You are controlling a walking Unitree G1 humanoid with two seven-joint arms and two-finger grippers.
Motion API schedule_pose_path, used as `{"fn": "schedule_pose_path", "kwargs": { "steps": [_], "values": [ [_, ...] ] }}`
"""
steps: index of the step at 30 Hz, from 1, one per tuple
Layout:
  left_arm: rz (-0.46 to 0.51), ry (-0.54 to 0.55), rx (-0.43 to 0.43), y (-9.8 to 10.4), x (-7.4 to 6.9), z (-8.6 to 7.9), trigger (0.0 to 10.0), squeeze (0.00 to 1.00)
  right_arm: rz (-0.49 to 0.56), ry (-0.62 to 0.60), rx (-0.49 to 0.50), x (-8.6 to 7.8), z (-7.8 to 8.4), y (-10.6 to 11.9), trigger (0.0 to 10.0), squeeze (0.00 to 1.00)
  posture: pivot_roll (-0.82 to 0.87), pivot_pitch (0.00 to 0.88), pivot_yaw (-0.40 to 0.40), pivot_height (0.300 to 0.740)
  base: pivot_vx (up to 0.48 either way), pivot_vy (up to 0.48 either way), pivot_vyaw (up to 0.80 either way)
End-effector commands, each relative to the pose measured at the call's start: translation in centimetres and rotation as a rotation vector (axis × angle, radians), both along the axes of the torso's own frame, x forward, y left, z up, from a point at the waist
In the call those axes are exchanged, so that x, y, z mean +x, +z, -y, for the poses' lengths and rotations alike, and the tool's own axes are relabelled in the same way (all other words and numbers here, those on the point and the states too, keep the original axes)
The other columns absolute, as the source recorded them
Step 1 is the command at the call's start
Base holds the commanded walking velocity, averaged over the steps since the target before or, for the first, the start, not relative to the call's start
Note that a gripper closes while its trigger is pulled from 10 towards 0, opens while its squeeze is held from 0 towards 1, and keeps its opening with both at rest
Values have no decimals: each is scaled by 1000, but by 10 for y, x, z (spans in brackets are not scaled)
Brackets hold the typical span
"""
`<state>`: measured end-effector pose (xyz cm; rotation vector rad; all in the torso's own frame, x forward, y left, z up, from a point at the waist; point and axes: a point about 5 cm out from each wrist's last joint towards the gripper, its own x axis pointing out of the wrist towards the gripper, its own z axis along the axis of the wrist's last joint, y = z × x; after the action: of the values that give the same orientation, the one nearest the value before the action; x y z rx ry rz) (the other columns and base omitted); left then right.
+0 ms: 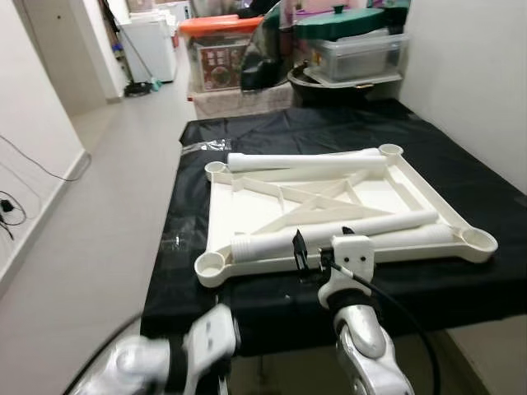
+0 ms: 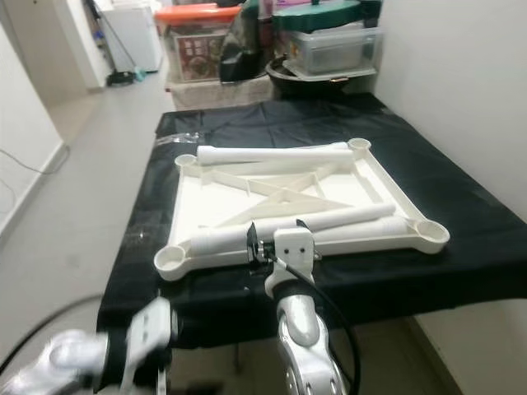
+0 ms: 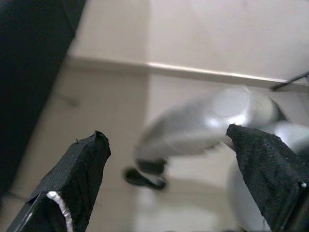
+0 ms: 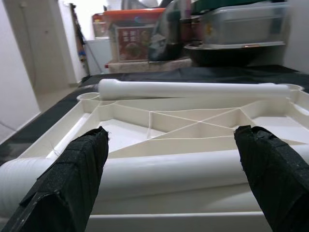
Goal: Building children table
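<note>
A cream-white children's table top [image 1: 219, 216] lies upside down on a black-covered table [image 1: 461, 185], with a round socket at each corner. Two white leg tubes rest across its far edge. Another leg tube [image 1: 329, 233] lies along the near edge, and a fourth [image 1: 424, 237] sits beside it on the right. My right gripper [image 1: 323, 248] hovers at the near edge, open, its fingers [image 4: 77, 179] spread wide in front of the near tube [image 4: 174, 169] and holding nothing. My left gripper [image 3: 169, 179] hangs open by the table's edge, over the floor.
Storage boxes [image 1: 218, 51], a clear bin [image 1: 362, 53] and a black pot [image 1: 325, 82] stand past the table's far end. A white wall [image 1: 478, 74] runs along the right. Open floor [image 1: 115, 197] stretches to the left, with cables [image 1: 25, 177] by the wall.
</note>
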<state>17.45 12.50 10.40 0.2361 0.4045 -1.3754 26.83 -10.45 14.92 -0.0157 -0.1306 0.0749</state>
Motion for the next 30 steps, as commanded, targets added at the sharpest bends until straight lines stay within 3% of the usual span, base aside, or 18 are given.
{"fn": "schedule_pose_path", "kwargs": {
  "steps": [1,4,9,12,14,15,18,20,21,23,24,26,30],
  "values": [
    [37,-13,21,3,3,-4,10000,0,-14,21,15,0,-7,-2,10000,0,94,17,38,740,0,0,0],
    [112,62,58,1,15,-11,10000,0,-16,24,13,0,-7,-2,10000,0,90,13,36,740,0,0,0],
    [119,69,27,1,11,-4,10000,0,-17,23,8,-1,-6,-2,10000,0,84,10,39,740,0,0,0],
    [92,103,-105,4,-6,28,10000,0,-17,14,3,0,-4,-2,10000,0,79,8,43,740,0,0,0],
    [79,145,-124,4,-5,34,10000,0,-17,9,2,0,-3,-2,10000,0,76,3,41,740,0,0,0],
    [146,272,-146,7,8,36,10000,0,-16,3,1,0,-1,-2,10000,0,71,3,37,740,0,0,0],
    [194,360,-158,9,18,36,10000,0,-15,-1,0,0,0,-1,10000,0,71,3,37,740,0,0,0],
    [265,568,-211,18,42,39,10000,0,-15,-15,-10,1,5,-1,10000,0,73,0,30,740,0,0,0],
    [265,568,-211,18,42,39,10000,0,-15,-15,-10,1,5,-1,10000,0,73,0,30,740,0,0,0],
    [334,740,-228,29,67,44,10000,0,-15,-20,-20,4,9,-1,10000,0,62,0,31,740,0,0,0],
    [334,740,-228,29,67,44,10000,0,-15,-20,-20,4,9,-1,10000,0,62,0,31,740,0,0,0],
    [411,837,-218,39,87,40,10000,0,-5,-23,-27,5,11,2,10000,0,61,0,26,740,0,0,0],
    [469,830,-154,44,103,30,10000,0,0,-29,-29,7,13,4,10000,0,70,3,28,740,0,0,0]
  ]
}}
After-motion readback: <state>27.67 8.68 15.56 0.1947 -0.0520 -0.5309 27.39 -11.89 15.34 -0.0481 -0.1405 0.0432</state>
